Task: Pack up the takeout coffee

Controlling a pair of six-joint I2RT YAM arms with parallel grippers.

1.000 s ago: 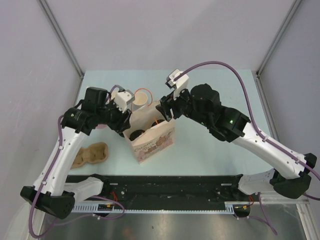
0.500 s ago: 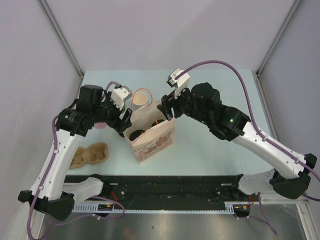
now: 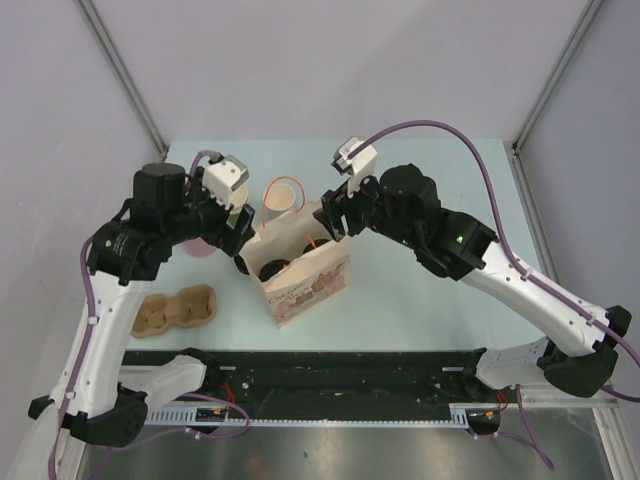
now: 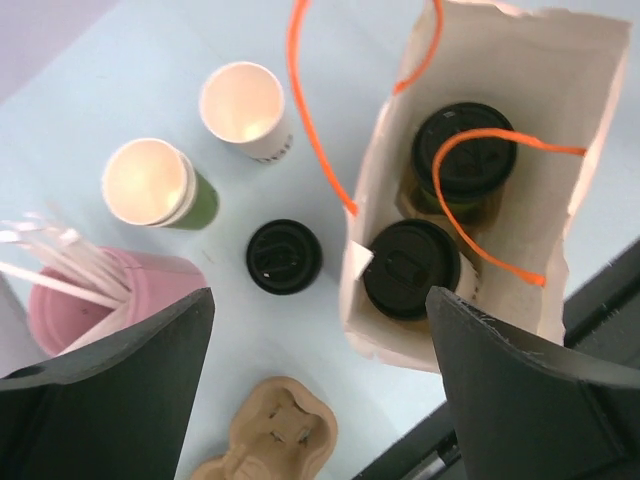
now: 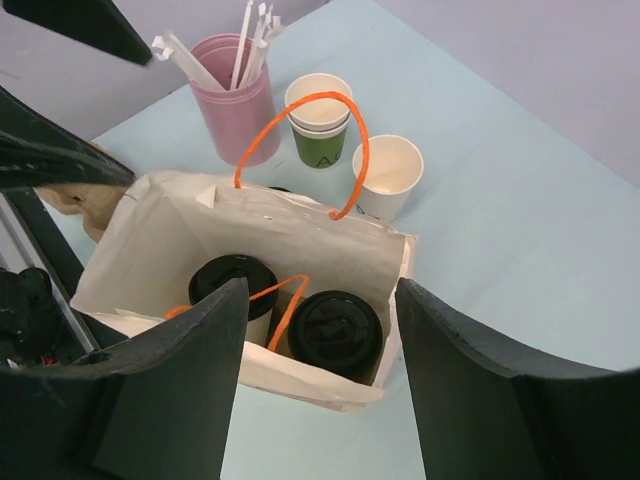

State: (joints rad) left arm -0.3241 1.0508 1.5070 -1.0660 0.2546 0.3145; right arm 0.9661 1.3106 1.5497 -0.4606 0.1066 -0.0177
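Two cups with black lids stand inside the beige paper bag (image 4: 395, 335) with orange handles, one nearer (image 4: 410, 268) and one farther (image 4: 464, 150); their sides are mostly hidden. They also show in the right wrist view (image 5: 232, 280) (image 5: 335, 330) and from above (image 3: 272, 268). My left gripper (image 4: 320, 400) is open and empty, high over the table just left of the bag (image 3: 310, 270). My right gripper (image 5: 320, 390) is open and empty above the bag's far right corner. From above, the left gripper (image 3: 240, 240) and the right gripper (image 3: 335, 215) flank the bag.
An open green-sided cup (image 4: 150, 182), an open white cup (image 4: 241, 105), a loose black lid (image 4: 284, 256) and a pink cup of white straws (image 4: 85, 290) stand left of the bag. A beige pulp cup carrier (image 3: 175, 310) lies at the front left.
My left arm has drawn back to the left and up, away from the bag's left side. The right arm has hardly moved. The bag and cups stay put.
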